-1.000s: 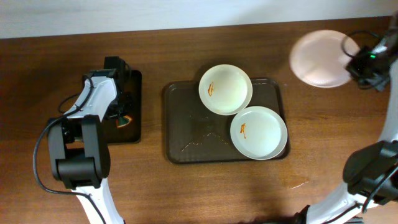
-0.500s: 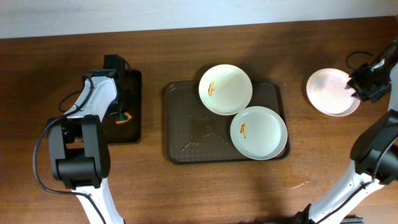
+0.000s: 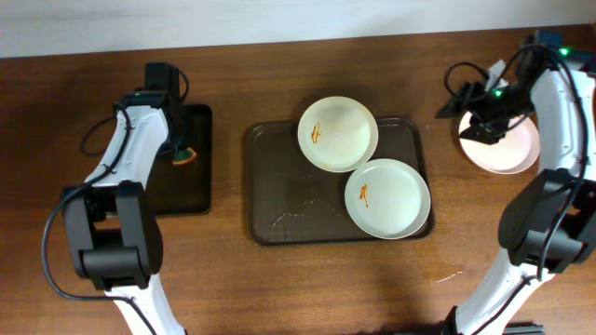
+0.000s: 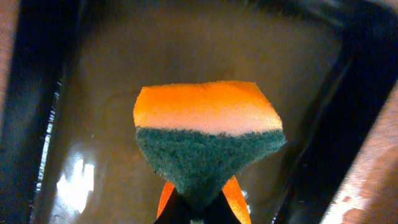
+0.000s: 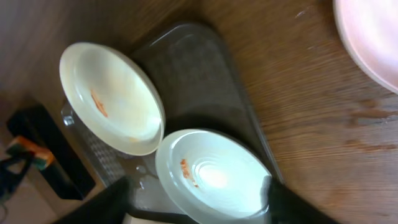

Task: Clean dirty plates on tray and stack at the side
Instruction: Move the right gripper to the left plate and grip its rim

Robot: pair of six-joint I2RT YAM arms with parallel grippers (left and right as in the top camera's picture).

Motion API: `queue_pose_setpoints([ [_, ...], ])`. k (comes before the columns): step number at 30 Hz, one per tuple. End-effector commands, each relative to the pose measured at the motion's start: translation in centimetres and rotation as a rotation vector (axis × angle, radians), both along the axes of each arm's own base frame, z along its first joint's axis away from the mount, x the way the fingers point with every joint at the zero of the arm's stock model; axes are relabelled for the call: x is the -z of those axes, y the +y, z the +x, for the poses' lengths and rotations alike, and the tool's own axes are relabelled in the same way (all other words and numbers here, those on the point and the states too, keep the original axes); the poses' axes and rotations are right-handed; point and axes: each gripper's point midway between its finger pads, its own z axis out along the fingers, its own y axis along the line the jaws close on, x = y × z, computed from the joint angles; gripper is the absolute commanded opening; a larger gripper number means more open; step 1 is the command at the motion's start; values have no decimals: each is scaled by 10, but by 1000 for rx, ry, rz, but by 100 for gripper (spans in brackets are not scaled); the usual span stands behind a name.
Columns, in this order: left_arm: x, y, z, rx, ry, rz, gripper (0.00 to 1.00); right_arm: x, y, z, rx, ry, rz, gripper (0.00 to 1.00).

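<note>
Plates' sponge: pinched tight by the left gripper, over the black tray at 9 o'clock.
Tray: smeared top plate at 12 o'clock, smeared bottom plate at 4, rims touching.
Right gripper: spread wide, empty, above the smear-free plate at 2 o'clock.
Next grab: probably best taken by a free rim.

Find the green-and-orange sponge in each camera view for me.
Overhead: sponge at far left, over the black tray.
Left wrist: centre frame, pinched from below by the left gripper.
Right wrist: tiny, bottom-left corner.
Shared landmark: the black tray beneath it.
</note>
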Motion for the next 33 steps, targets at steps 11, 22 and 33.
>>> queue_pose_setpoints([
  [11, 8, -1, -9, 77, 112, -8, 0, 1, 96, 7, -273, -49, -128, 98],
  [22, -100, -1, -6, 76, -77, 0, 0, 80, 100, 54, -202, -15, -445, 77],
  [33, -100, -1, -6, 76, -77, 0, 0, 139, 129, 38, -290, 91, -417, 36],
])
